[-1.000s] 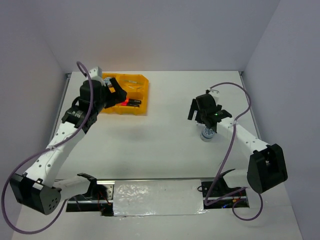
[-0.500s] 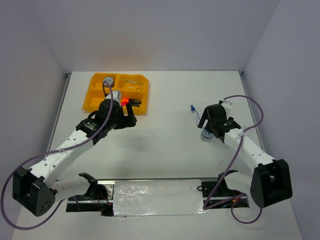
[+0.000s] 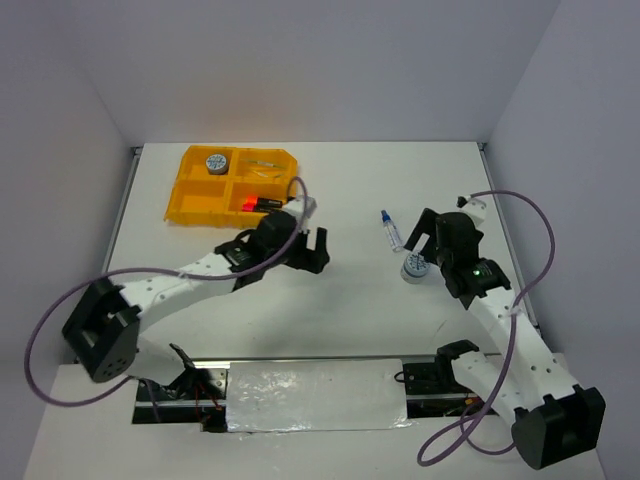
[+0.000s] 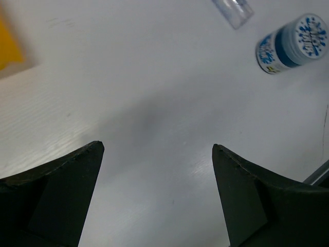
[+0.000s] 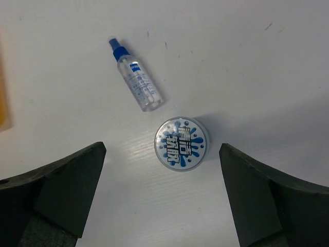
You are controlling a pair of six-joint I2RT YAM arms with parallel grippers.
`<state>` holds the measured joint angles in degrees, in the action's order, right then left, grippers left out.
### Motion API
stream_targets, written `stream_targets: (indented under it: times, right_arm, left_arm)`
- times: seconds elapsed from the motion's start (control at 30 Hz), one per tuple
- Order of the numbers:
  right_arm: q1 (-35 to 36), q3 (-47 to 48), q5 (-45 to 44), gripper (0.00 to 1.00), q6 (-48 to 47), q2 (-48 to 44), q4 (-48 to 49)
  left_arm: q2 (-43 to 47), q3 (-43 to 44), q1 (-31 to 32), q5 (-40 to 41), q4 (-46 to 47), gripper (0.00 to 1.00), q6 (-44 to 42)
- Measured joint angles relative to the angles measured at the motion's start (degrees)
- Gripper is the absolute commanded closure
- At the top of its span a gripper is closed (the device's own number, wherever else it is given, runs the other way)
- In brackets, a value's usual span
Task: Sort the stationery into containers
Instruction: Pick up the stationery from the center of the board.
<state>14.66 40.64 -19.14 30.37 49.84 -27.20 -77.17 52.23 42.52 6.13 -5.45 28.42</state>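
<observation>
The orange-yellow tray [image 3: 185, 192] stands at the far left; in it lie a round grey-blue jar [image 3: 215, 162], a red-capped marker [image 3: 255, 203] and thin pens [image 3: 265, 165]. A second jar [image 3: 413, 267] stands on the table right of centre, its blue-splash lid [image 5: 181, 143] facing up. The blue-capped clear bottle [image 3: 390, 230] lies just beyond it. My right gripper [image 3: 427, 254] hovers open over the jar, fingers either side and apart from it. My left gripper [image 3: 322, 252] is open and empty over bare table at mid-table. In the left wrist view the jar [image 4: 293, 43] is ahead to the right.
White walls close the table on three sides. Purple cables loop off both arms. A foil-covered strip [image 3: 315, 395] runs along the near edge between the arm bases. A corner of the tray [image 4: 7, 46] shows at the left of the left wrist view.
My left arm has left the tray and swung right to mid-table, still open. My right arm has moved a little right and up, uncovering the bottle.
</observation>
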Motion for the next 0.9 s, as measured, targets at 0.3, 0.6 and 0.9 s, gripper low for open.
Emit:
stream_targets:
  times: [0.3,0.6,0.9]
  right_arm:
    - [-1.22,11.78,-4.92,0.00,-0.07,-10.82,-12.94]
    - [-1.42,23.87,-9.25,0.00,-2.45,-18.78,-21.16]
    - [-1.42,26.58,-9.66,0.00,-3.89,-22.60,-24.61]
  left_arm:
    - [-21.46,8.24,7.34,-11.72,24.65,0.01,-8.37]
    - [-35.65,18.84,9.84,-24.15,40.89,0.01,-14.36]
    - [-47.28,37.18,13.92,-20.11,33.27,0.01,-22.64]
